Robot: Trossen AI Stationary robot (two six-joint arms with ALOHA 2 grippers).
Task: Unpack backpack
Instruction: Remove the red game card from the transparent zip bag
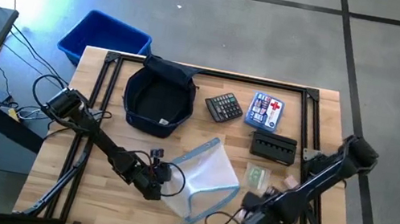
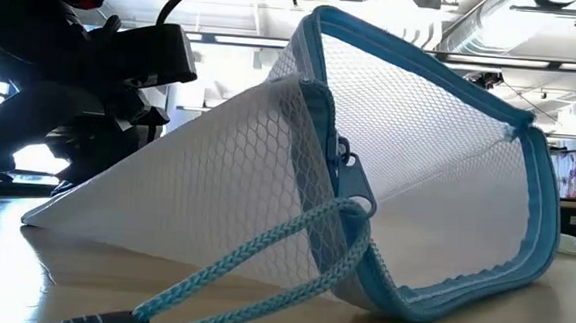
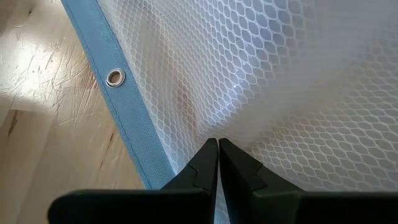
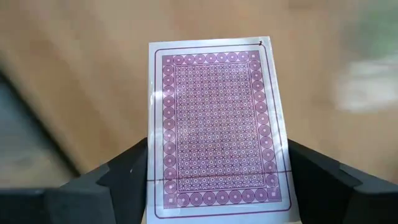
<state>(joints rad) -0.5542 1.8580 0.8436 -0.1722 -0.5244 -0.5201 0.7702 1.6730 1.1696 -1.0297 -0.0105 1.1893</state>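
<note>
Our backpack (image 1: pixel 158 98) sits open at twelve o'clock on the table, soft and floppy; we'd grip its rim. Left gripper (image 3: pixel 217 151) pinches the mesh pouch (image 1: pixel 205 180) at six; right gripper (image 4: pixel 217 177) clamps a card deck (image 4: pixel 217 124).

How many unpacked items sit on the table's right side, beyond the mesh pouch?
5: a calculator beside the backpack, a first-aid kit right of it, a black case below those, a small greenish packet nearer the right arm, and a small pink block beside that arm. The mesh pouch may hide others.
</note>
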